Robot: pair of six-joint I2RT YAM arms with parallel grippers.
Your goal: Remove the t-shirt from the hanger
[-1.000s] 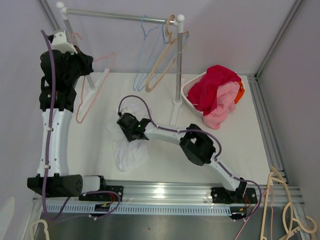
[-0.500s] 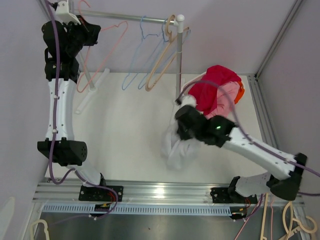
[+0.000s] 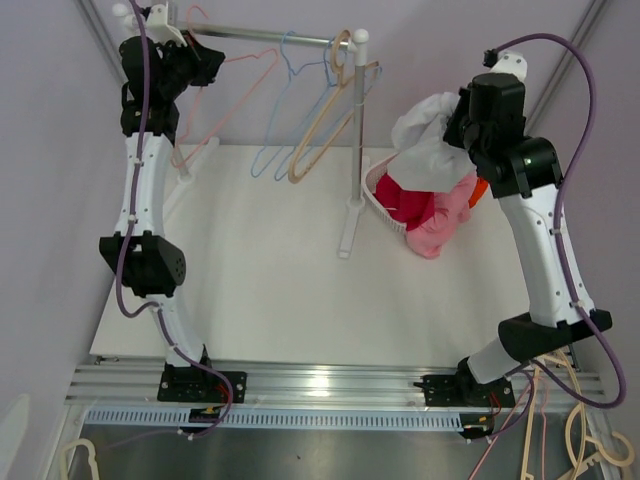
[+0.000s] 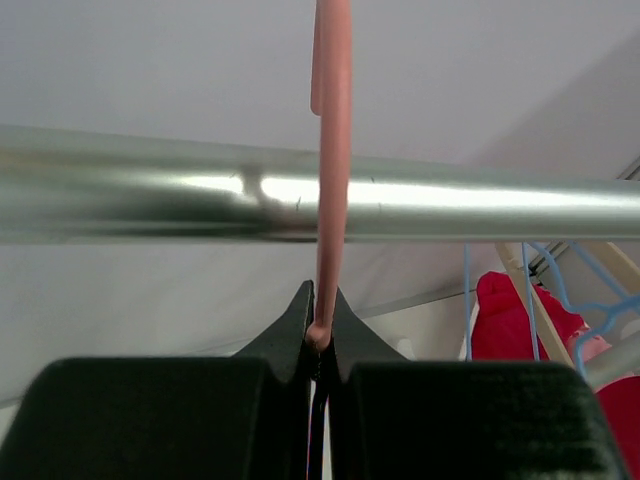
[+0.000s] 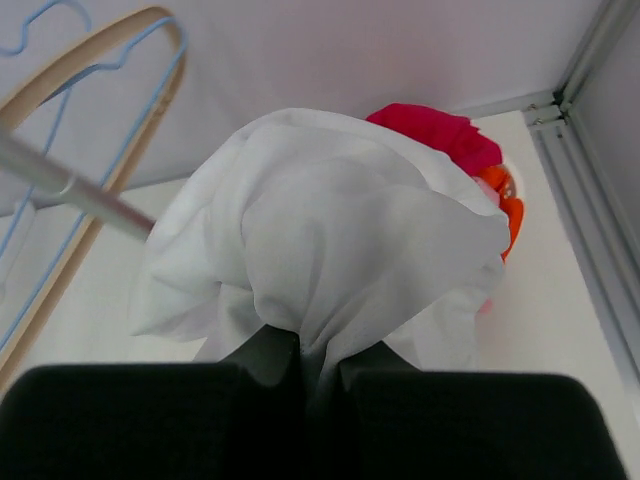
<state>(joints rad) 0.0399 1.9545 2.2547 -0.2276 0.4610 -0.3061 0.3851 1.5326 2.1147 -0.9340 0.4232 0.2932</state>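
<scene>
The white t-shirt (image 3: 428, 140) hangs bunched from my right gripper (image 3: 458, 133), which is shut on a fold of it, high above the white basket (image 3: 377, 196) at the back right. In the right wrist view the cloth (image 5: 340, 220) billows out from between the closed jaws of the gripper (image 5: 320, 345). The bare pink hanger (image 3: 250, 56) is pinched in my left gripper (image 3: 210, 61) at the rack's rail. The left wrist view has the hanger's wire (image 4: 331, 150) rising from the shut gripper (image 4: 320, 318) across the rail (image 4: 480, 205).
The basket holds red and pink clothes (image 3: 420, 200). Blue hangers (image 3: 285, 110) and a beige one (image 3: 325, 120) hang on the rail (image 3: 270, 33) by the rack's right post (image 3: 355, 130). Spare hangers (image 3: 580, 430) lie off the table at the front right.
My right gripper has shut on the t-shirt at the table's middle and carried it up and right over the basket. My left arm has moved the pink hanger across to the rail.
</scene>
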